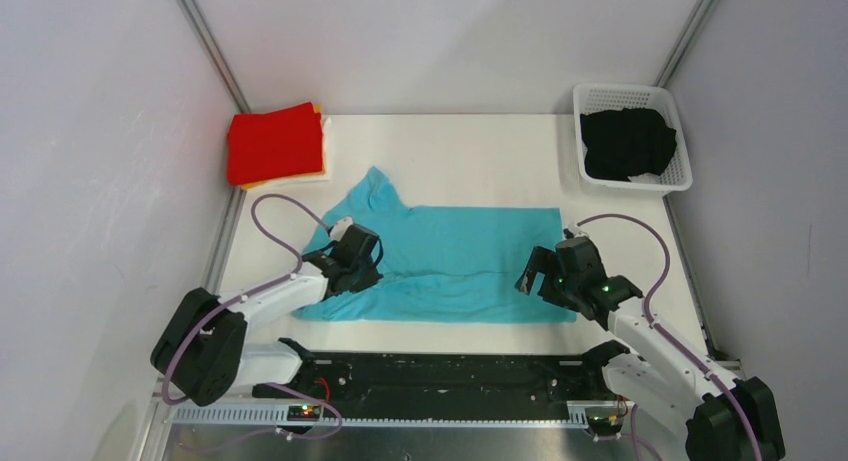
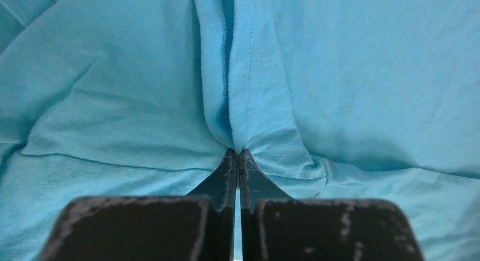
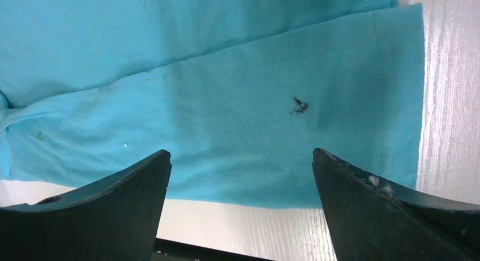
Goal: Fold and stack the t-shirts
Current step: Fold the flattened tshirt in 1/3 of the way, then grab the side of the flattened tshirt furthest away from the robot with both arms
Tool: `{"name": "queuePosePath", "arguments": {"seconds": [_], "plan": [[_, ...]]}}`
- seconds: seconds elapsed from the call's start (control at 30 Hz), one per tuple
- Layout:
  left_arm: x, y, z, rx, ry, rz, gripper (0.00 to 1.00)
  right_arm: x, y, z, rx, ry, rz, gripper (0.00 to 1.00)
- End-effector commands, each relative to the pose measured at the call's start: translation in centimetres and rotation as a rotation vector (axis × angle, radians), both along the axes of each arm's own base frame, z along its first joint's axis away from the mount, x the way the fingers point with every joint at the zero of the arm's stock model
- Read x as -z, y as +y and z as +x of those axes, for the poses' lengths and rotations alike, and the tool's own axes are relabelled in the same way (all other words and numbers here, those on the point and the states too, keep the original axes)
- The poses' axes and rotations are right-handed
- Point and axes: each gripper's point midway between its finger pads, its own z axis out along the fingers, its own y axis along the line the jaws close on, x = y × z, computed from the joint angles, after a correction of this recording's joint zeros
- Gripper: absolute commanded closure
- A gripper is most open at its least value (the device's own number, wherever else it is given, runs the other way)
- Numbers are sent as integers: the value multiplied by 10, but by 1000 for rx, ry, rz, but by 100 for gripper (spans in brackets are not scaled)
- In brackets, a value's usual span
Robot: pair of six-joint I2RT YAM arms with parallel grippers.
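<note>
**Turquoise shirt mid-fold, one side gripped**

From where I stand, the white table (image 1: 480, 141) is mostly taken up by the turquoise t-shirt (image 1: 460, 256). It lies spread across the middle, collar end toward the left and hem toward the right, with a long fold running its length. At the far left corner sits a folded red t-shirt (image 1: 275, 141) on top of a small stack, an orange edge peeking out beneath it. At the far right, a white lattice basket (image 1: 590, 176) holds a crumpled black t-shirt (image 1: 627, 141).

I'd judge the turquoise shirt is partway through folding, and nothing about it is ready for the stack yet.

The left gripper (image 2: 236, 156) is pressed closed on a pinch of turquoise cloth near the shirt's left end, the fabric puckering up at its tips. The right gripper (image 3: 240, 176) hangs with its jaws spread wide above the near hem corner, holding nothing. I cannot tell whether it touches the cloth.

The next move, I reckon, calls for the left side to let go and work the cloth at its end again, while the right waits open.
</note>
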Motion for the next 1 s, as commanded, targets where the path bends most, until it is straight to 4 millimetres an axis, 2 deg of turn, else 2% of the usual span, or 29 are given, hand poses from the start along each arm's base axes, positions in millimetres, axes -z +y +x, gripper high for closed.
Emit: {"name": "queuePosePath", "arguments": {"seconds": [0.0, 0.07, 0.2, 0.23, 0.27, 0.3, 0.33, 0.37, 0.4, 0.43, 0.47, 0.5, 0.53, 0.6, 0.67, 0.73, 0.77, 0.83, 0.87, 0.9, 0.93, 0.97], "plan": [[-25, -9, 23, 19, -88, -17, 100, -15, 2, 12, 7, -47, 16, 0], [-28, -13, 29, 37, -95, -8, 100, -16, 1, 13, 10, -49, 15, 0], [-45, -28, 56, 89, -129, 8, 100, -17, -1, 15, 12, -56, 24, 0], [-37, -29, 58, 123, -109, 41, 97, -18, 0, 14, 8, -53, 33, 0], [-45, -36, 69, 144, -127, 41, 95, -18, 0, 15, 8, -52, 34, 0], [-36, -40, 71, 190, -97, 64, 92, -18, -1, 15, 10, -52, 35, 0], [-42, -50, 79, 219, -108, 51, 90, -17, -2, 15, 12, -50, 35, 0], [-32, -57, 79, 276, -73, 54, 84, -18, -4, 17, 17, -51, 36, 0], [-40, -66, 88, 297, -88, 38, 80, -18, -5, 17, 20, -53, 37, 0], [-35, -73, 87, 340, -68, 30, 67, -19, -7, 19, 28, -54, 42, 0], [-42, -80, 94, 355, -86, 21, 63, -20, -7, 20, 31, -58, 44, 0], [-42, -83, 96, 382, -91, 29, 51, -22, -9, 23, 41, -64, 46, 0], [-51, -87, 103, 401, -119, 33, 42, -25, -12, 27, 52, -77, 46, 0], [-68, -93, 114, 426, -168, 36, 11, -32, -14, 35, 70, -109, 50, 0], [-92, -99, 126, 450, -238, 39, 2, -41, -17, 46, 94, -150, 55, 0], [-119, -100, 142, 459, -316, 71, 1, -50, -17, 57, 114, -187, 71, 0], [-123, -96, 150, 445, -332, 92, 1, -53, -18, 60, 124, -194, 76, 0], [-141, -86, 178, 400, -380, 120, 0, -64, -19, 72, 143, -229, 92, 0], [-134, -75, 192, 378, -362, 123, 0, -71, -21, 78, 153, -253, 93, 0], [-144, -73, 205, 356, -383, 115, 0, -71, -24, 82, 169, -257, 82, 0], [-129, -59, 220, 314, -343, 117, 0, -75, -31, 88, 204, -277, 67, 0], [-138, -57, 233, 296, -354, 103, 0, -73, -34, 91, 217, -272, 62, 0]]}}
